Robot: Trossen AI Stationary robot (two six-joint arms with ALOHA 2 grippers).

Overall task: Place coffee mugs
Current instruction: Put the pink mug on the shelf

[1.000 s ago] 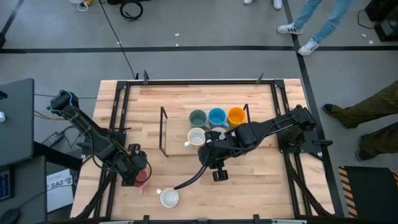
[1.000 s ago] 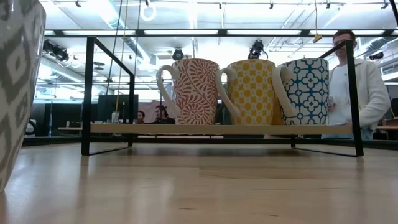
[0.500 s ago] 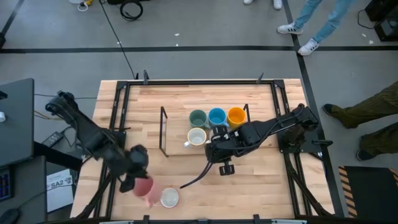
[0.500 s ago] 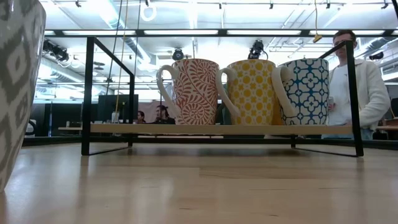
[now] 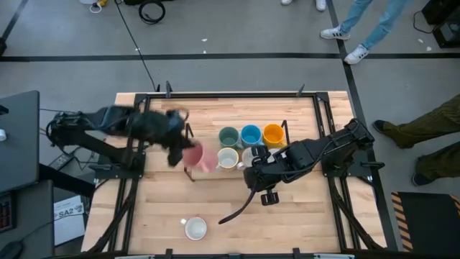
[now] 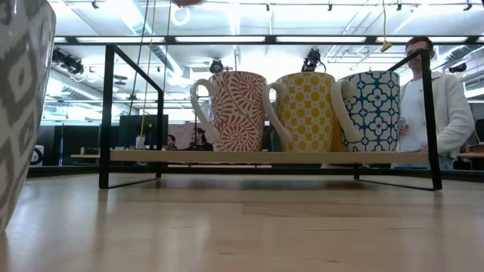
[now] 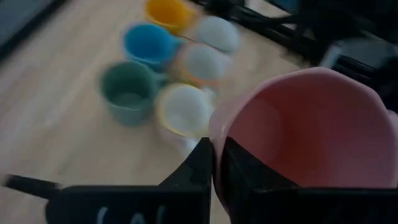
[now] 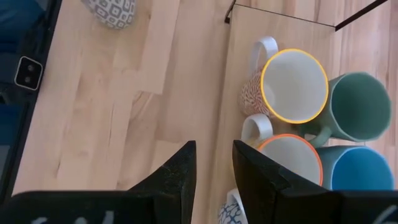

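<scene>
Pink mug [image 5: 195, 156], clamped in left gripper [image 5: 177, 152] fingers above rack's [image 5: 188, 137] left end, should lower upright beside cream-rimmed mug [image 5: 227, 158] w/o bumping it; right gripper [image 5: 253, 170] fingers apart nearby.
</scene>
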